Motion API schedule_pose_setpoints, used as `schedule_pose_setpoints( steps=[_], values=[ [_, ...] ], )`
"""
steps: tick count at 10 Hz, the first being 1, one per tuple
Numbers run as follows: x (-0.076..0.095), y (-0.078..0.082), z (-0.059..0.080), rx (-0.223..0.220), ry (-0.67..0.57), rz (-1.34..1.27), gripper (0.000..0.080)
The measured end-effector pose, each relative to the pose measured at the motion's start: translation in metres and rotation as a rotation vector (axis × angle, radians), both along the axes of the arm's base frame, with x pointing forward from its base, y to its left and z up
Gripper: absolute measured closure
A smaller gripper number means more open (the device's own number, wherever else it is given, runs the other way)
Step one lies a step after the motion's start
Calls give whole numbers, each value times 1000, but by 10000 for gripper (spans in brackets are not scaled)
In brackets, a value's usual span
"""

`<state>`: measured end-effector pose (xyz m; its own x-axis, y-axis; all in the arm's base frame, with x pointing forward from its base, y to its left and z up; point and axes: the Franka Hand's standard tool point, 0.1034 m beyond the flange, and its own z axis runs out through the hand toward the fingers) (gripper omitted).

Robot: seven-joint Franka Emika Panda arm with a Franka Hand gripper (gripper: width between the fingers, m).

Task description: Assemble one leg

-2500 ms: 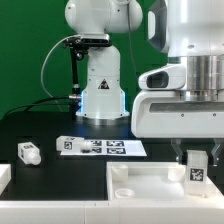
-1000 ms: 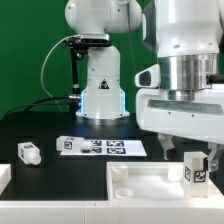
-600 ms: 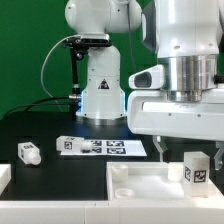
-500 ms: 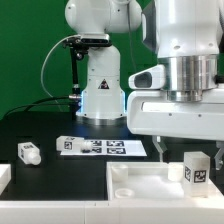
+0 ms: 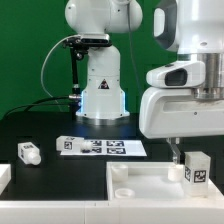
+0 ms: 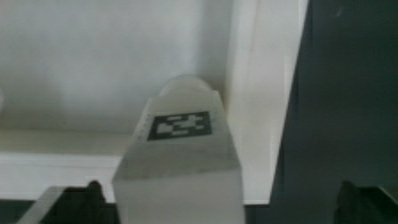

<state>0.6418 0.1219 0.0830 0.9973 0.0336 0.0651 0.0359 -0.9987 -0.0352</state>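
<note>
A white leg [image 5: 196,170] with a square tag stands upright at the corner of the large white tray-like piece [image 5: 140,186], at the exterior view's right. My gripper [image 5: 193,149] hangs just above it, open, with the jaws spread wider than the leg. In the wrist view the leg [image 6: 178,150] rises between my two dark fingertips [image 6: 71,205], with a gap on each side. A second leg [image 5: 28,152] lies on the black table at the exterior view's left.
The marker board [image 5: 100,147] lies flat in the middle of the table. The robot's white base [image 5: 100,85] stands behind it. A white part's edge [image 5: 4,177] shows at the exterior view's far left.
My gripper has opened and let go of the leg. The leg stays standing on the tray corner.
</note>
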Motion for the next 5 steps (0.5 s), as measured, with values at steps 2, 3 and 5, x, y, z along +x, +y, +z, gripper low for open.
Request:
schedule_pose_setpoints(
  steps=[2,3,5],
  values=[
    [0,0,0,9,4,-95,427],
    [0,-3,0,9,5,-145,508],
    [1,-3,0,19,-1,-367,508]
  ],
)
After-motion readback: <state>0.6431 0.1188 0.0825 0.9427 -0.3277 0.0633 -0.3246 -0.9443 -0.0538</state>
